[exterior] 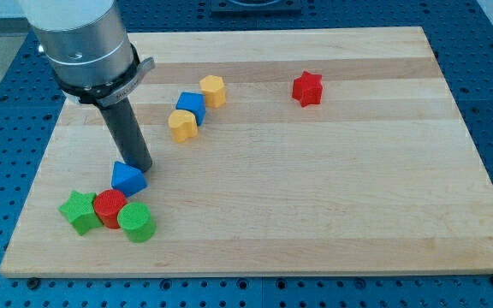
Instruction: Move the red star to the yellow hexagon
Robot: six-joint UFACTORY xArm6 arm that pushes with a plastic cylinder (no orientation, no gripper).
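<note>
nearest the view's bottom, at the left of the wooden board (332, 214), three blocks sit bunched together: a green star (78, 211), a red cylinder (109, 208) just to its right and touching it, and a green cylinder (135, 222) pressed against the red one on its lower right. just above that cluster sits a blue triangular block (128, 178), close to the red cylinder's top edge.

the arm comes in from the view's top left, its broad grey housing (82, 38) leaning over the board's left edge, and the straight dark rod (125, 130) runs down and slightly rightward from it. my tip (141, 166) meets the board right at the upper edge of the blue triangular block, touching it or very nearly so; i cannot tell which. there is no hand here to open or close, only the bare rod end, and it holds nothing.

further up, toward the middle of the board, three blocks form a short diagonal line rising to the right: a yellow heart-like block (182, 124) lowest, a blue cube (192, 106) touching it, and the yellow hexagon (214, 90) at the upper end, touching the cube.

farthest off, the red star (307, 88) stands alone toward the view's upper right, well apart from the yellow hexagon and from my tip. it sits at about the same height in the view as the hexagon, with bare wood between them. there are no containers on the board.
</note>
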